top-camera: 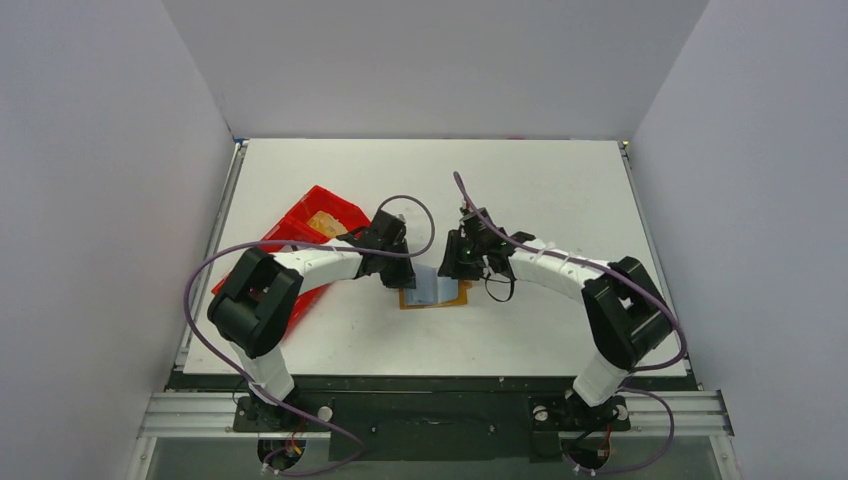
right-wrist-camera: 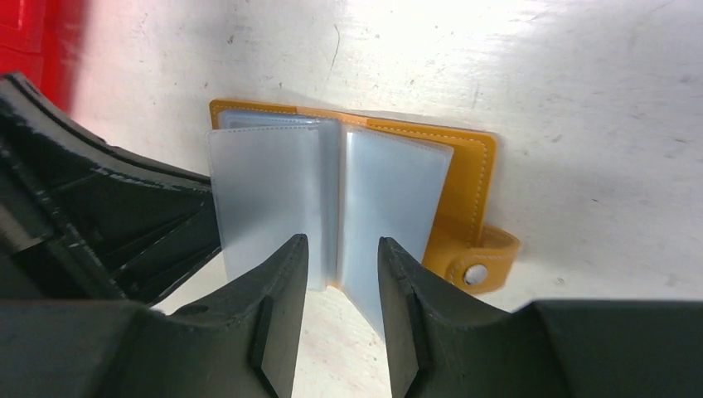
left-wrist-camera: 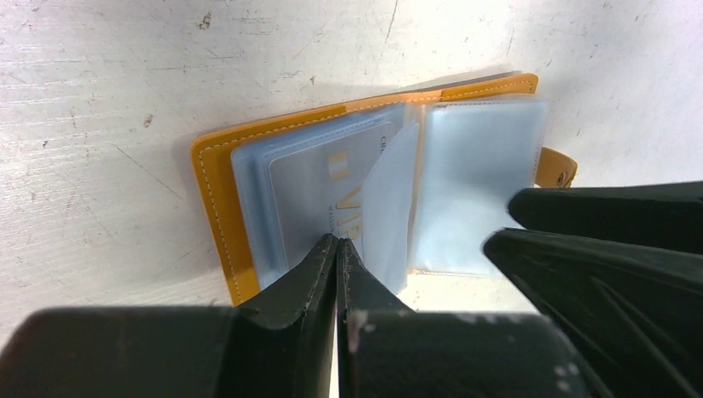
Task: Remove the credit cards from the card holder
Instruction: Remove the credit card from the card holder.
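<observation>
Card holder (top-camera: 432, 292) is laid open on table (top-camera: 560, 190), betw. both arms. Step: card extraction, none seen out yet. L gripper (left-wrist-camera: 337, 246) jaws together, tips at sleeve edge over credit card (left-wrist-camera: 319, 186). R gripper (right-wrist-camera: 342, 261) jaws apart, sleeves straddled. Next, prob.: card edge to be pinched and slid out.

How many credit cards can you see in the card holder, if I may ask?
1: a credit card in the card holder's sleeve at the left of the left wrist view. Frosted sleeves may hide others.
</observation>
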Available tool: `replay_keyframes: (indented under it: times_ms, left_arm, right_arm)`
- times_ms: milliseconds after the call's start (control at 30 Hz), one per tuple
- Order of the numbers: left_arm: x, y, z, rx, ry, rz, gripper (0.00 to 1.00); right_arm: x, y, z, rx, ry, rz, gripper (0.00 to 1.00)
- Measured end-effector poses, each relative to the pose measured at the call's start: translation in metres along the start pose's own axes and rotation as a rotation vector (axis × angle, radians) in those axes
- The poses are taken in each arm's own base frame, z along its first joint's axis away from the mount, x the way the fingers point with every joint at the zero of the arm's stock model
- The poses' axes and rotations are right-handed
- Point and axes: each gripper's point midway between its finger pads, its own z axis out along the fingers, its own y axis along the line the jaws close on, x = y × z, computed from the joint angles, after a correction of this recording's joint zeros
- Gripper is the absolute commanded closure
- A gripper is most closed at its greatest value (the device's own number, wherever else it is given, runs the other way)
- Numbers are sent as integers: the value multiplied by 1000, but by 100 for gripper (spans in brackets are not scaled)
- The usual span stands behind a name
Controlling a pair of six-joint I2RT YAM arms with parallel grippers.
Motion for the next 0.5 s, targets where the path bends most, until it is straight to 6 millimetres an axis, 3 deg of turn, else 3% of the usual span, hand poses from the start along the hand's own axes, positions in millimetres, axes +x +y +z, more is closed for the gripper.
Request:
replay_keyframes:
  times_ms: [167, 333, 500]
  left_arm:
    - [-1, -8, -1, 13, -3, 14, 100]
    - [-4, -29, -2, 50, -16, 46, 100]
    - [-4, -43, 4, 66, -14, 69, 100]
  right_arm:
    - [-15, -2, -23, 29, -59, -1, 67]
    - [-27, -9, -46, 62, -114, 4, 67]
    - [-35, -19, -58, 96, -147, 9, 68]
